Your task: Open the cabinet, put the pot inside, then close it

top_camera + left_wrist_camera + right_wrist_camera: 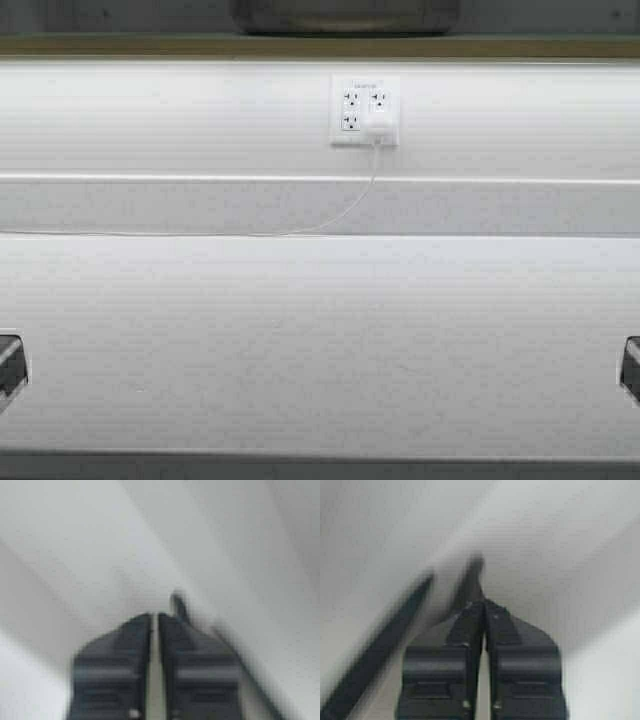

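Observation:
The lower part of a wide dark-grey metal pot point(345, 15) shows at the top edge of the high view, standing on a shelf in the open cabinet; its rim and handles are out of view. Below the shelf are a white wall and a white countertop; I cannot make out a cabinet door or handle there. My left gripper point(8, 365) sits at the left edge, low, and is shut and empty in the left wrist view point(155, 616). My right gripper point(632, 365) sits at the right edge and is shut and empty in the right wrist view point(484, 604). Both are close to white surfaces.
A white wall outlet point(365, 110) is set in the wall, with a white charger point(379, 126) plugged in and a thin white cable point(345, 210) running down and to the left. The dark front edge of the countertop runs along the bottom.

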Available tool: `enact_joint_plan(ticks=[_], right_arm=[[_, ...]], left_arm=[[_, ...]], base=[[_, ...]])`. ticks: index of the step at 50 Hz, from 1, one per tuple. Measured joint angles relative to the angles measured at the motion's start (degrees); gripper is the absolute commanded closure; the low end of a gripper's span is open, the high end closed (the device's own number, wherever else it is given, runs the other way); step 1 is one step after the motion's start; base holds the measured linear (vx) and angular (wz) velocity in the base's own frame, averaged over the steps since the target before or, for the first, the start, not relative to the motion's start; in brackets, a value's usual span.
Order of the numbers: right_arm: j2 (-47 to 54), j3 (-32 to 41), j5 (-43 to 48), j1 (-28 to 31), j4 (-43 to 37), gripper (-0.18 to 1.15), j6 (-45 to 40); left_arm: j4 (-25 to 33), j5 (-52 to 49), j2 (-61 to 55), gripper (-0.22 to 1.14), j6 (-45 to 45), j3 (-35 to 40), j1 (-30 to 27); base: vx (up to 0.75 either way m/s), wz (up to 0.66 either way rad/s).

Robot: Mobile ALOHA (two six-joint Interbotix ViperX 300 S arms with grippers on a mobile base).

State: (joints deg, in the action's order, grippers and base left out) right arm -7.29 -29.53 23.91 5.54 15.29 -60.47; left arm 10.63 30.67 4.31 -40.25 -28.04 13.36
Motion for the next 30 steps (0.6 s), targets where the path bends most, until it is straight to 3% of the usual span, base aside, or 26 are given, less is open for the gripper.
enact_joint_plan(ticks=[5,16,30], right_arm=[[-3.96,-3.96,-4.57,1.41,3.08,0.85,6.59],[-12.92,-13.01,-10.37,5.54,3.69,0.90,26.02],[-19.34,-18.28,-16.26,8.70,3.43,0.90,29.97]], left_arm=[[-0.53,-3.16,3.16,0.83,7.82,-4.31,0.97],[-0.70,-8.61,10.37,0.88,23.12,-13.10,4.31],[-1.23,-15.82,19.42,0.88,30.76,-20.30,5.54]], base=[[-0.02,-0.01],[-0.06,-0.02],[-0.15,-0.04]])
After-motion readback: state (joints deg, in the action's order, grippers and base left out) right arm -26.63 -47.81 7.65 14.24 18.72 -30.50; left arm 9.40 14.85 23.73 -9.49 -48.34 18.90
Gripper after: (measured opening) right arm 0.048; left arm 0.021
